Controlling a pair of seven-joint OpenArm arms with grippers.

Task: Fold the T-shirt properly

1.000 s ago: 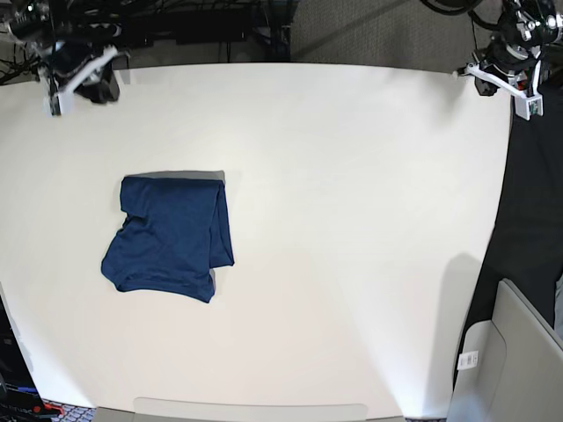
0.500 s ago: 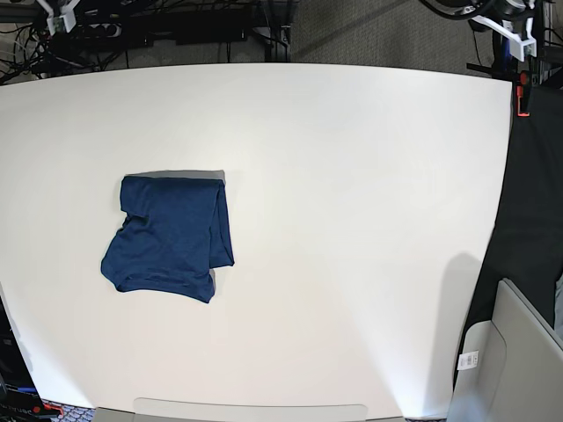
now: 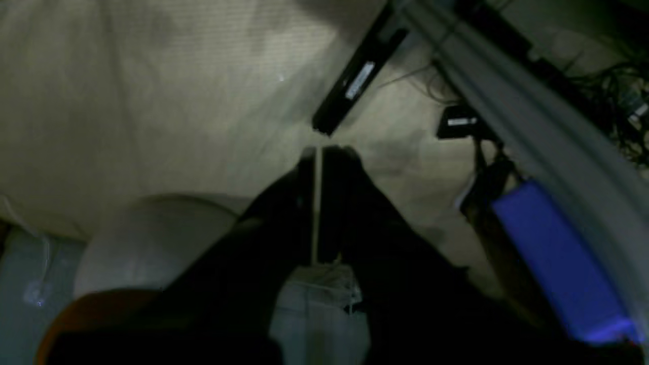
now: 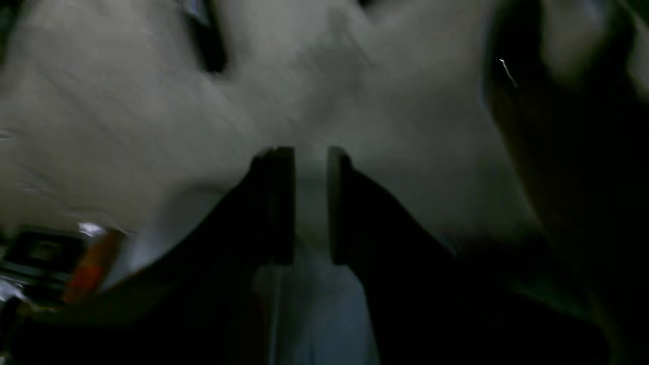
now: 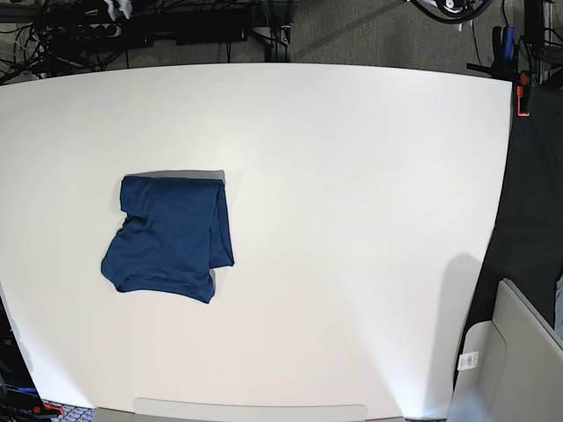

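The T-shirt [image 5: 167,236] lies folded into a compact dark blue bundle on the left half of the white table [image 5: 352,220], with its lower edge slanting and one flap overlapping on the right. Only parts of both grippers show at the top edge of the base view. In the left wrist view my left gripper [image 3: 318,150] hangs over carpeted floor, its fingers pressed together with only a thin slit between them and nothing held. The right wrist view is blurred; my right gripper [image 4: 310,152] has a clear gap between its dark fingers and nothing in it.
A black power strip [image 3: 355,86], cables and a blue box [image 3: 547,253] lie on the floor beside a grey rail [image 3: 532,126]. A red clamp [image 5: 523,92] sits at the table's far right corner. A grey seat [image 5: 519,360] stands at the near right.
Both arms, seen at the table's far corners a second ago, have pulled back almost out of the base view. The T-shirt has not moved.
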